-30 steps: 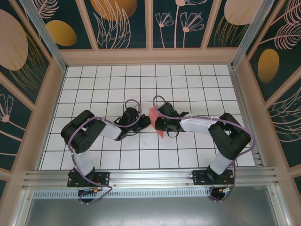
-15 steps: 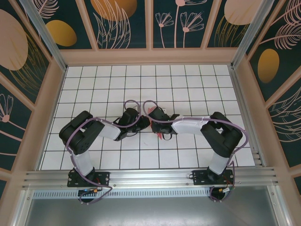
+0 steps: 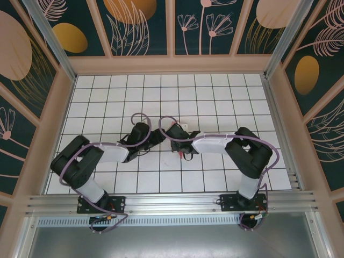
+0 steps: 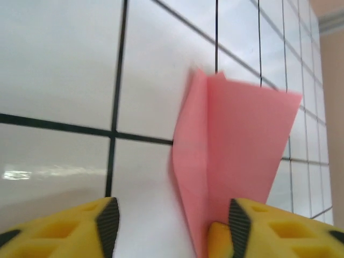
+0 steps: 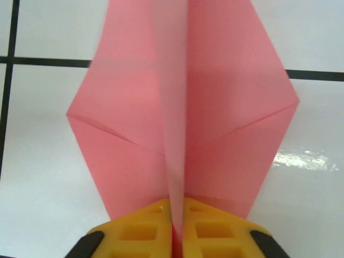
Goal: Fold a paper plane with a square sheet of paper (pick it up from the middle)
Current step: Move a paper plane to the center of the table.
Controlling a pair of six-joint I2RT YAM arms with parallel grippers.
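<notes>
Inspector: Right gripper (image 5: 173,228)?
Clerk: Its jaws are pressed together on the centre ridge of the paper plane (image 5: 215,123), with the wings spread to either side over the white grid table (image 3: 215,102), mid-table.
Inspector: Left gripper (image 4: 169,231)?
Clerk: Its jaws are spread apart. The plane's folded edge stands just beside one yellow finger (image 4: 279,234).

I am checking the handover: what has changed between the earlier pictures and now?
The left gripper opened, let go of the pink paper and its arm drew back to the left. The right gripper closed on the paper's centre ridge. The paper stayed near the middle of the table.
</notes>
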